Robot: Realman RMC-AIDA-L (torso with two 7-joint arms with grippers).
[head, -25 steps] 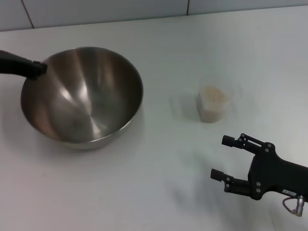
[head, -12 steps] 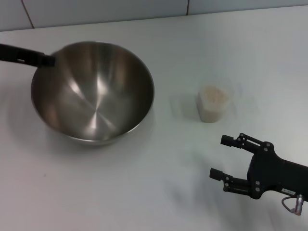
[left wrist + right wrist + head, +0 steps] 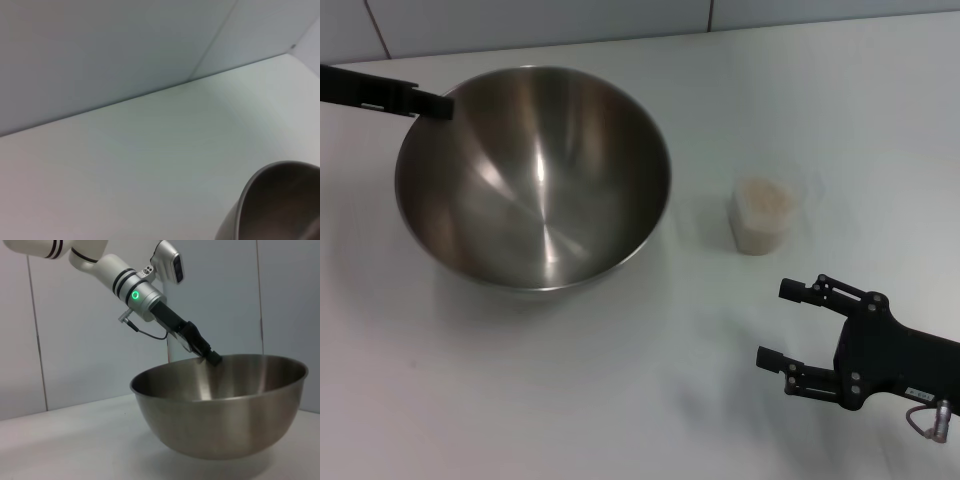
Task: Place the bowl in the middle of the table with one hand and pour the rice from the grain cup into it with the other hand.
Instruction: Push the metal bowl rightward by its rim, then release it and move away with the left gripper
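The shiny steel bowl is left of centre, held above the white table in the head view. My left gripper is shut on its far left rim. In the right wrist view the bowl looks tilted and slightly raised, with the left gripper clamped on the rim. A part of the bowl shows in the left wrist view. The clear grain cup stands to the right of the bowl, filled with pale rice. My right gripper is open and empty, in front of the cup.
A tiled wall runs along the far edge of the table. A strip of bare tabletop lies between the bowl and the cup.
My left gripper has carried the bowl to the right, toward the table's middle, and it now looks larger and higher. The cup and right gripper have not moved.
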